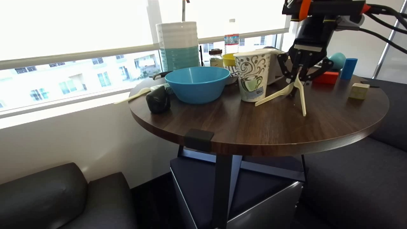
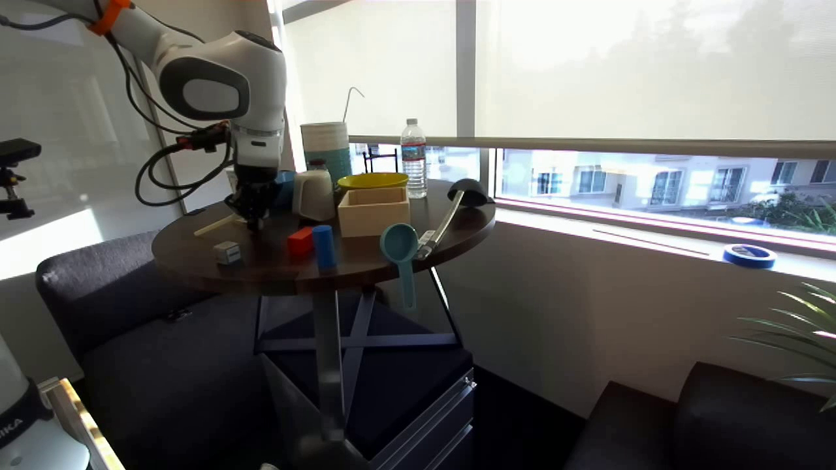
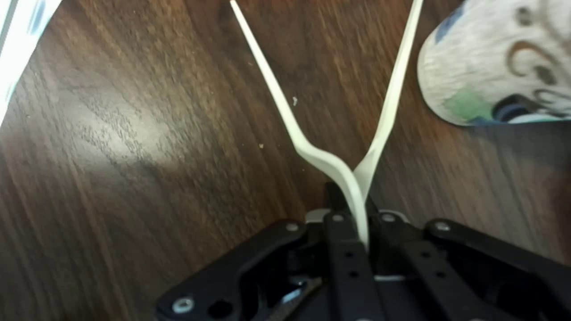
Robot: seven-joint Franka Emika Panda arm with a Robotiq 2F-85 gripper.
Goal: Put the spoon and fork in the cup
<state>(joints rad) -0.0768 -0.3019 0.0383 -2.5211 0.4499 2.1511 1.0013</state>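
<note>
My gripper (image 1: 294, 86) is shut on two slim pale beige utensils, one (image 1: 302, 98) hanging steeply down, the other (image 1: 275, 94) slanting towards the cup. In the wrist view they cross in the jaws (image 3: 357, 209) and spread as a V, with the left one (image 3: 285, 109) and right one (image 3: 395, 96) pointing away. Their gripped ends are hidden, so I cannot tell spoon from fork. The tall white patterned cup (image 1: 253, 73) stands upright beside the gripper; its lower side shows in the wrist view (image 3: 495, 67). The gripper (image 2: 255, 219) is low over the table in an exterior view.
A blue bowl (image 1: 197, 85) and a black lump (image 1: 158, 100) stand beyond the cup. Another pale utensil (image 1: 137, 95) overhangs the table edge. A small cube (image 1: 359, 91), red block (image 2: 301, 242), blue cylinder (image 2: 324, 247) and wooden box (image 2: 373, 215) stand on the round table.
</note>
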